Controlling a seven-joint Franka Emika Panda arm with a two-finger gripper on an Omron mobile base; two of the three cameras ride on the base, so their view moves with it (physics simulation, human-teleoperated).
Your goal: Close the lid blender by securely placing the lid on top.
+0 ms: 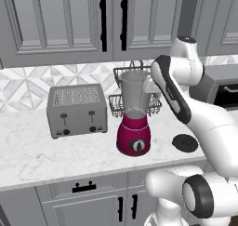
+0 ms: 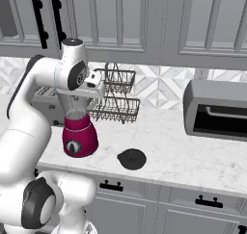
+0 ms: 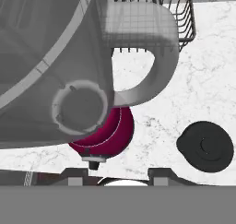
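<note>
Lying flat on the marble bench (image 1: 42,150), the lid (image 1: 185,142) is a little apart from the magenta base of the blender (image 1: 134,127), on the side away from the grey toaster (image 1: 76,109), near the front edge of the bench. The jar of the blender is uncovered, so the task is not yet begun in its main part.

The gripper (image 3: 117,174) hangs above the blender, beside the jar's handle. In the hand view the two dark tips stand apart with nothing between them, so I judge it open and empty. The lid (image 3: 205,146) sits in that view off to the side of the blender (image 3: 103,135), not under the fingers.

Several things could go wrong from here, in my judgement. The hand is very near the tall clear jar, so a sideways move toward the lid could knock the jar or its handle and shift or tip the blender. The lid is thin and lies flat, so the fingers may slip off its rim, or push it toward the bench edge. The wire dish rack (image 1: 135,90) stands just behind the blender, and a wide swing of the arm could catch it. Later, a lid set down tilted would not seat on the jar mouth.
</note>
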